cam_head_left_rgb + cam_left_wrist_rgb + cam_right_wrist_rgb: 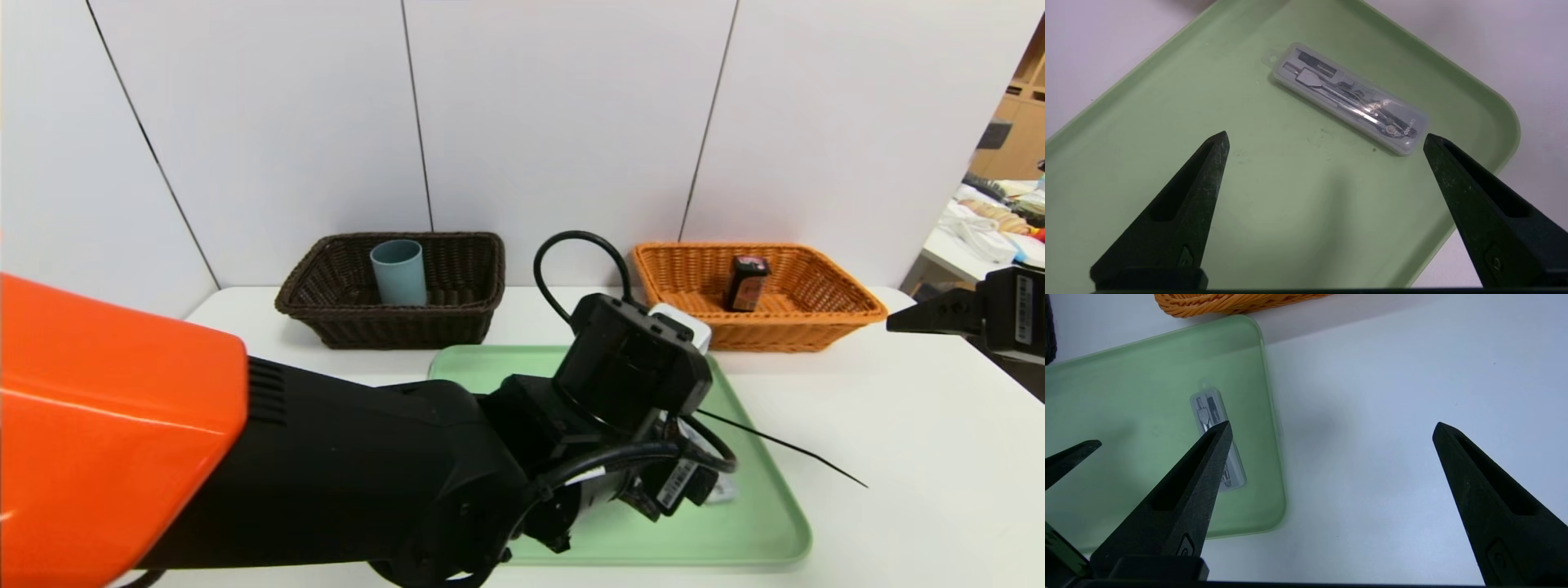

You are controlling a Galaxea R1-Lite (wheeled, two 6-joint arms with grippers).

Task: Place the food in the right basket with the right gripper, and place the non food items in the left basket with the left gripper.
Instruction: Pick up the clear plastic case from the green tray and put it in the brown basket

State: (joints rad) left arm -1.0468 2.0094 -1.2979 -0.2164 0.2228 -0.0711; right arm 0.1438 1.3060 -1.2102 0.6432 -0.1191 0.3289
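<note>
A long flat grey packet [1349, 98] lies on the green tray [1167, 122]. My left gripper [1326, 136] hovers open just short of it, and nothing is between its fingers. The left arm [620, 367] covers that spot in the head view. A light blue cup [398, 272] stands in the dark brown left basket [392, 331]. The black drink carton [746, 282] stands in the orange right basket [816, 331]. My right gripper [1333, 424] is open and empty over bare table beside the tray [1106, 388], at the head view's right edge [922, 314]. The packet [1208, 412] shows past one finger.
The green tray [759, 523] fills the table's middle front. Both baskets stand against the white panel wall. A thin black strand [784, 445] sticks out from the left wrist over the tray's right rim. A cluttered table [992, 220] lies beyond the right edge.
</note>
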